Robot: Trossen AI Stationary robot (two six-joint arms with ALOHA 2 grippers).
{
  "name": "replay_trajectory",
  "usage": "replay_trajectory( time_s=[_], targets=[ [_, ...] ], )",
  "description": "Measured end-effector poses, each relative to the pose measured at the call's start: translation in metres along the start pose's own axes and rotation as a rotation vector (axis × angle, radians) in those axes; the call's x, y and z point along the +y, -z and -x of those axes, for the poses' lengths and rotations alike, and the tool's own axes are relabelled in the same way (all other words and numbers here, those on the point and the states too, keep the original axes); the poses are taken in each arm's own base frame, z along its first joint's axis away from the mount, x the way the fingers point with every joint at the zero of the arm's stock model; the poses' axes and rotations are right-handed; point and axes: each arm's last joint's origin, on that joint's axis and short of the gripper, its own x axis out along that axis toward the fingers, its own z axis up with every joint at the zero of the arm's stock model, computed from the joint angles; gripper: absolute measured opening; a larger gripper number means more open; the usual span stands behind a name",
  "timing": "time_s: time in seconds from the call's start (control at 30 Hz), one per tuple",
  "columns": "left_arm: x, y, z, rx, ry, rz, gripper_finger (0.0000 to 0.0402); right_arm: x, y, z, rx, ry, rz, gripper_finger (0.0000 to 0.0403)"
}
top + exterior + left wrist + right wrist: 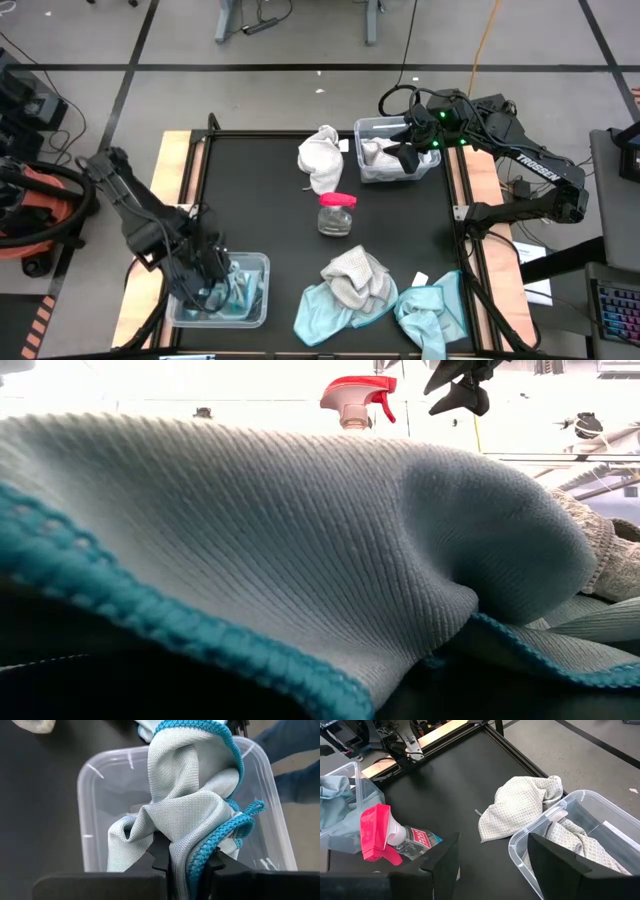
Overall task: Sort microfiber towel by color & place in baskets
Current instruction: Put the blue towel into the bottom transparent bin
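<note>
Baskets sit at opposite corners of my tabletop (260, 200). At the near left corner, my left gripper (185, 862) hangs over the left basket (255, 268), its fingers clamped tight on a light blue towel with a teal hem (190, 805); the cloth bunches up over the fingers and covers the middle of the tub.

Moving right, a white towel (321, 157) lies crumpled near the far edge, just left of the far basket. In front of it, about mid-table, a small clear spray bottle with a pink trigger top (337, 212) stands on the mat. Along the near edge, a grey-white waffle towel (358, 275) rests on top of a second light blue towel (322, 312), and a third light blue towel (430, 312) lies beside them toward the near right corner.

At the far right corner, the right basket (435, 170) holds a grey-white towel (572, 842). My right gripper (492, 857) hangs above that basket's near left rim, fingers spread wide with nothing between them.

From table height, a blue towel up against the lens fills nearly everything, with only the pink trigger and dark fingertips showing above it.
</note>
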Motion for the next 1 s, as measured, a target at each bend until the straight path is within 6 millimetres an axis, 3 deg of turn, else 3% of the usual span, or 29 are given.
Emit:
replay_trajectory(
  time_s=[0.27,0.57,1.0],
  targets=[
    [-0.017,0.006,-0.024,0.078,-0.029,-0.056,0.0056,0.0,0.0,0.0,0.001,-0.001,0.005,0.0219],
    [-0.02,0.034,-0.054,0.154,-0.047,0.057,0.0067,0.0,0.001,0.0,0.013,0.001,-0.008,0.0219],
    [-0.024,0.035,-0.055,0.096,-0.047,0.129,0.0213,-0.001,0.006,0.0,0.062,0.018,-0.012,0.0219]
  ],
)
